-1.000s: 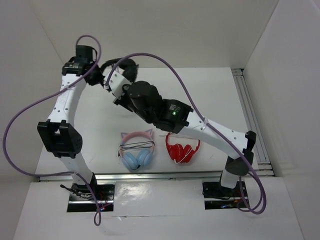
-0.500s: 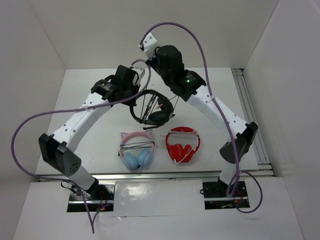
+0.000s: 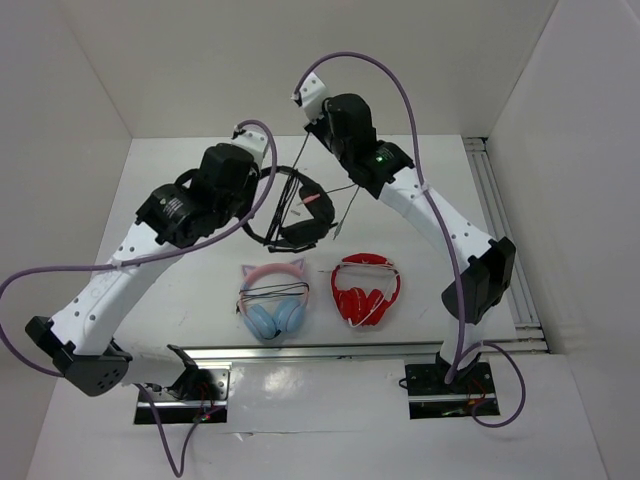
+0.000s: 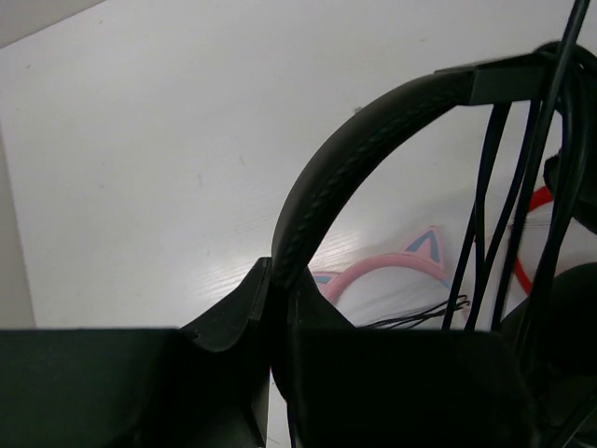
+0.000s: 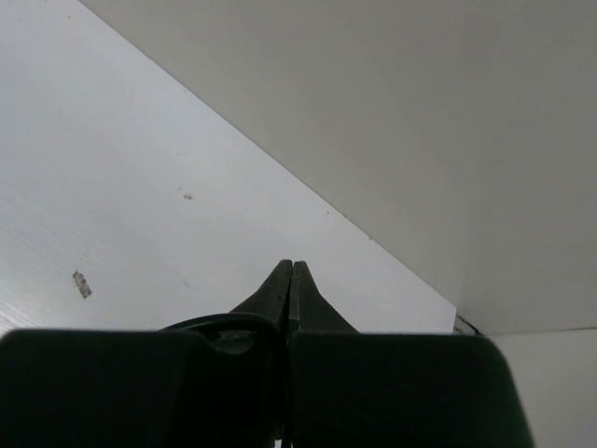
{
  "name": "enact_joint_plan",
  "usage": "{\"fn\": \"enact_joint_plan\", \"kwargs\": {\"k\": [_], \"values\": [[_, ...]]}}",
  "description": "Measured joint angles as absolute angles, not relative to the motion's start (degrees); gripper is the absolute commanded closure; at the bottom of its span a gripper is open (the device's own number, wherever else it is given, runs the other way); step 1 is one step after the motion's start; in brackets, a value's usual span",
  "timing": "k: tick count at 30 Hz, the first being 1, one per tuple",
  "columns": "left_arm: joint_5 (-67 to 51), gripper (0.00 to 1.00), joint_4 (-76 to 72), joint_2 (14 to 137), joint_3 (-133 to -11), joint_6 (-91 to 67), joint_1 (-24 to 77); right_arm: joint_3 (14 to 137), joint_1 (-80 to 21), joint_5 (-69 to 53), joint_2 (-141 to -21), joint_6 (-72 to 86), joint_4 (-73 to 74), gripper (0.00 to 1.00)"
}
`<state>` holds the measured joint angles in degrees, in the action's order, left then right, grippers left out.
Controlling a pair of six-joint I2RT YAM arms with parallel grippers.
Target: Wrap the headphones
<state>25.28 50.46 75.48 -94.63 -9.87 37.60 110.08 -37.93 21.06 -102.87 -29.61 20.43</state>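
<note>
The black headphones (image 3: pixel 298 222) hang above the table's middle, held off the surface. My left gripper (image 3: pixel 258 198) is shut on their padded headband (image 4: pixel 373 121); in the left wrist view the band rises from between my fingertips (image 4: pixel 280 273). Several strands of the thin black cable (image 4: pixel 485 215) run across the headband's span. A taut cable strand (image 3: pixel 348 210) climbs toward my right arm. My right gripper (image 3: pixel 318 108) is raised near the back wall. Its fingers (image 5: pixel 291 269) are pressed together, with a dark cable loop (image 5: pixel 215 322) beside them.
The pink-and-blue cat-ear headphones (image 3: pixel 274 300) and the red headphones (image 3: pixel 365 292) lie near the front edge, just below the held pair. They also show under the headband as a pink band (image 4: pixel 392 271) and a red band (image 4: pixel 536 201). A rail (image 3: pixel 500 220) runs along the right side.
The black headphones came from the back left to the middle. In the last half second my left arm swung leftward with them, and my right gripper stayed high at the back.
</note>
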Motion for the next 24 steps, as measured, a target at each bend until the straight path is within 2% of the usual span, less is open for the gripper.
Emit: {"fn": "enact_joint_plan", "kwargs": {"k": [9,15,23,24], "values": [[34.6,1.00,53.4,76.8,-95.4,-15.3,37.9,108.3,-32.5,14.2,-103.6,-22.8,19.2,1.00],[27.9,1.00,52.5,76.3,-96.6,-15.2,37.9,107.0,-30.9,6.3,-104.3,-20.6,18.3,1.00],[22.6,1.00,55.7,74.7,-101.1,-15.0,37.4,97.1,-31.6,-8.9,-104.4,-16.1,8.8,1.00],[22.8,1.00,56.5,74.7,-101.5,-15.2,37.4,95.9,-31.8,-10.6,-104.4,-15.3,7.3,0.97]]}}
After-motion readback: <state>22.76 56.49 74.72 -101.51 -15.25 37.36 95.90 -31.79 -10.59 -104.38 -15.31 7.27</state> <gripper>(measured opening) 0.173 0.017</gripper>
